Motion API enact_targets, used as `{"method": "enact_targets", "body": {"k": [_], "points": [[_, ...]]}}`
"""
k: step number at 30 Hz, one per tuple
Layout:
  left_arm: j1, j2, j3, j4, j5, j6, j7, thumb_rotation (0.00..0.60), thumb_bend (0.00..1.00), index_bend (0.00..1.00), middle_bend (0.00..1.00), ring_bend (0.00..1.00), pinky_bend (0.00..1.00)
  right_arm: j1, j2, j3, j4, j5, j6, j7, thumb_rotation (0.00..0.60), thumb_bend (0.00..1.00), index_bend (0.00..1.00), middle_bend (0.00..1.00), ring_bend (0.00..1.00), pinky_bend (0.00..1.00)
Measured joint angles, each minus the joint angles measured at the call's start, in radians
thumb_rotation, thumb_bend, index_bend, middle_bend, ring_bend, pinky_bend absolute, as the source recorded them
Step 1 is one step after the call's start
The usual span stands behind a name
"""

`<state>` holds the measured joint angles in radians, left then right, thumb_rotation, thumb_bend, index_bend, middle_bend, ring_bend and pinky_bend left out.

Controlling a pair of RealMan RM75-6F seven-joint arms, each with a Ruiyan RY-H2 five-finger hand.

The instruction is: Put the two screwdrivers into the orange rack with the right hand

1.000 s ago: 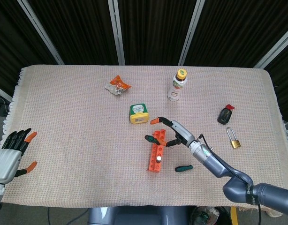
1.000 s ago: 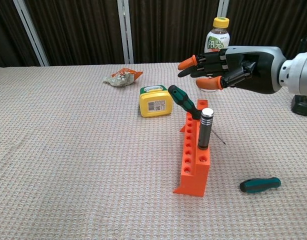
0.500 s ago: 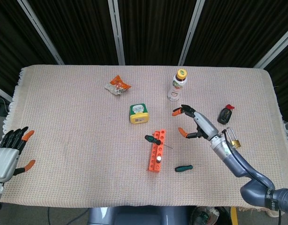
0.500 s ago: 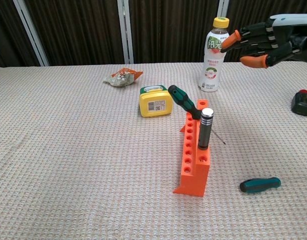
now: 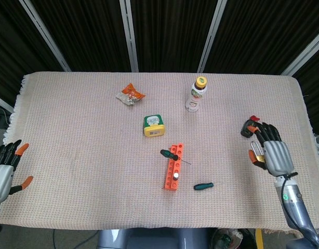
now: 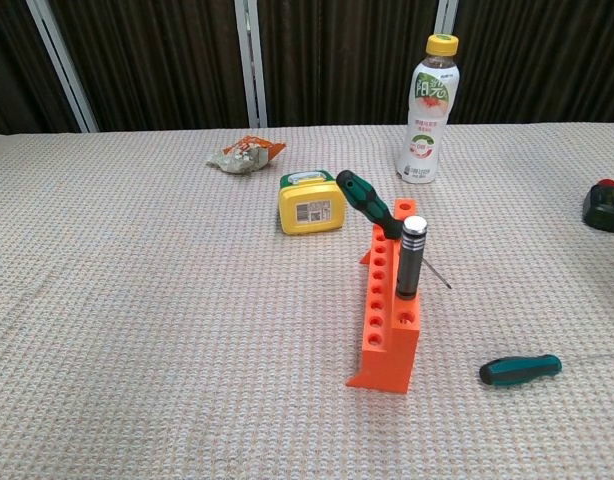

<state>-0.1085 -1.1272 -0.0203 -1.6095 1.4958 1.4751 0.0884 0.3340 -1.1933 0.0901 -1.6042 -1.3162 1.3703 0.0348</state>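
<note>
While one green-handled screwdriver (image 6: pixel 366 204) leans crookedly across the orange plastic rack (image 6: pixel 388 318), the right hand (image 5: pixel 267 150) hovers empty, fingers apart; second green-handled screwdriver (image 6: pixel 520 370) lies unracked beside it.

Legible text: "阳光" on the bottle label. Yellow box (image 6: pixel 311 203) barcode sticker, at 11 o'clock from orange rack (image 6: pixel 388 315), carries print too small to read.

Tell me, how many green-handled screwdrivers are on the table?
2. One green-handled screwdriver leans tilted across the far end of the orange rack; the other screwdriver lies flat on the cloth to the rack's right. None seem hidden.
</note>
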Motion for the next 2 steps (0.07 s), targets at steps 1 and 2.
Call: {"method": "enact_targets", "body": {"k": [1, 2], "points": [[0.002, 0.000, 0.001, -0.001, 0.000, 0.001, 0.002, 0.600, 0.24, 0.10, 0.00, 0.00, 0.00, -0.021, -0.003, -0.010, 0.001, 0.000, 0.020, -0.012, 0.600, 0.41, 0.12, 0.02, 0.00, 0.00], [0.006, 0.001, 0.003, -0.003, -0.001, 0.004, 0.005, 0.600, 0.24, 0.10, 0.00, 0.00, 0.00, -0.041, -0.004, -0.019, 0.001, 0.000, 0.036, -0.022, 0.600, 0.41, 0.12, 0.02, 0.00, 0.00]]}}
